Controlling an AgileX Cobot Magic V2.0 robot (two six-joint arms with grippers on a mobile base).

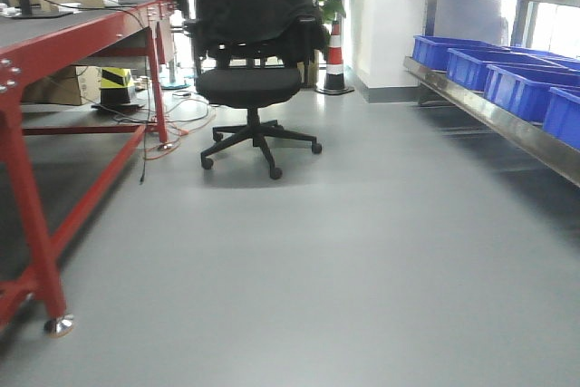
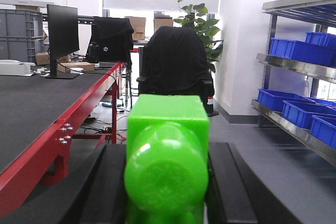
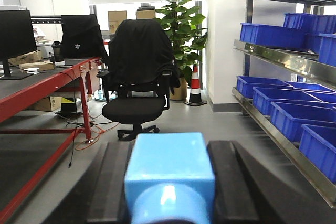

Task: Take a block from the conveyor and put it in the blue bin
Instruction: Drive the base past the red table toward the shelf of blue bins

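Left fingers [image 2: 107, 182]: dark pads drawn in narrow against a green block [image 2: 167, 150], one on each flank and touching it. The block fills the middle of the left wrist view, rounded stud end toward the camera, square body beyond.

Right fingers [image 3: 113, 182]: same arrangement, closed on a blue block [image 3: 170, 171] that sits square between them, flanks in contact on both sides.

Outward from there, the conveyor [image 2: 37, 103] runs along the left, a dark grey belt on a red frame. Both blocks are off it and apart from it, and we judge they are carried in the air over the grey floor [image 1: 362, 269].

The blue bins [image 3: 268, 35] stand in rows on the steel shelving to the right, well apart from either block. An office chair [image 1: 254, 70] draped in black stands ahead, between the conveyor side and the shelving. The front view shows no arm and no block.

Progress, our reading: the grab looks done, with a block in each set of fingers. The placing is all left to do. Neither block is over or near a bin, so the carry across to the shelving and the release remain. We cannot tell which bin is meant.
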